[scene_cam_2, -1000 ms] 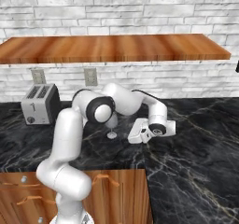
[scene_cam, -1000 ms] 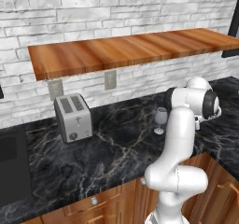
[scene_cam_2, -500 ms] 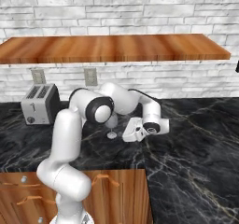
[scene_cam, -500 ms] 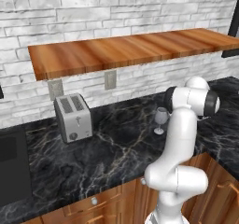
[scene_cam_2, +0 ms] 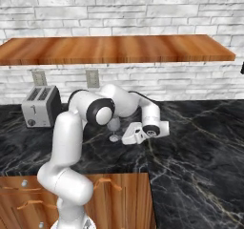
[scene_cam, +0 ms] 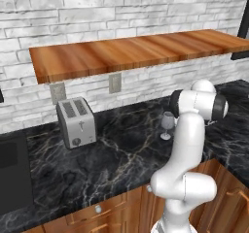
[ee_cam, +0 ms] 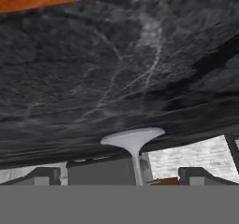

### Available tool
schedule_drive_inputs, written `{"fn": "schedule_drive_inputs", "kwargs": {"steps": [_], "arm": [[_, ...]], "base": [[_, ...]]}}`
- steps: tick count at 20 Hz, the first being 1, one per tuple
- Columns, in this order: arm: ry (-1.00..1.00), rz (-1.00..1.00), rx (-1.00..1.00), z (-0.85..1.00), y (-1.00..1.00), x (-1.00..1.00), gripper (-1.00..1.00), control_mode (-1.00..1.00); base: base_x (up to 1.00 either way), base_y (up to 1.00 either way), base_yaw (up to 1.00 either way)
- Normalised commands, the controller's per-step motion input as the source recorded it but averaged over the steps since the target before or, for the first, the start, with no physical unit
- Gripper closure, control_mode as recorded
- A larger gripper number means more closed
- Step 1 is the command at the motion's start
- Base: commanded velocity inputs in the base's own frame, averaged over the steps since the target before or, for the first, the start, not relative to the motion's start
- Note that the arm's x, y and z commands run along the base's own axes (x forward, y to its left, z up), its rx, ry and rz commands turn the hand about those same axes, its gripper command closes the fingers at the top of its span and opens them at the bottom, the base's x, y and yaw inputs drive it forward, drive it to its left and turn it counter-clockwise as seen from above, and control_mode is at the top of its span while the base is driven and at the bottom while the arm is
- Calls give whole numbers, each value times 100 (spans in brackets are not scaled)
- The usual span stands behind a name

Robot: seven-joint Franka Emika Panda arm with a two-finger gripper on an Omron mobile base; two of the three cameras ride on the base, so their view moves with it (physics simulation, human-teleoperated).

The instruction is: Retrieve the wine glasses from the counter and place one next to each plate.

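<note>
One smoky grey wine glass (scene_cam_2: 113, 128) stands upright on the black marble counter (scene_cam_2: 190, 142), to the right of the toaster. In the left base view the same wine glass (scene_cam: 168, 124) sits just left of my arm's elbow. My gripper (scene_cam_2: 127, 139) lies low over the counter, right of the glass, pointing at its stem with its jaws open. The hand view is rolled upside down. There the glass's round foot (ee_cam: 133, 138) and thin stem sit between the spread tips of my gripper (ee_cam: 119, 176), and I cannot tell whether they touch. The plates are out of view.
A silver toaster (scene_cam: 75, 123) stands at the back left of the counter (scene_cam: 121, 154), below two wall sockets. A brown wooden shelf (scene_cam_2: 114, 49) hangs on the white brick wall above. A dark appliance (scene_cam: 12, 174) sits at the far left.
The hand has slid a little to the left along the counter, closer to the glass. The jaws have stayed open and the glass has not moved.
</note>
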Motion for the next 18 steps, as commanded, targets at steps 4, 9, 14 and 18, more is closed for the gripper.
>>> {"fn": "schedule_drive_inputs", "kwargs": {"steps": [4,9,14,18], "arm": [[0,0,0,-4,11,1,-100,-100],[0,0,0,-9,25,0,-100,-100],[0,0,0,-8,34,1,-100,-100],[0,0,0,0,38,0,-100,-100]], "base": [[0,0,0],[0,0,0],[0,0,0],[0,0,0]]}}
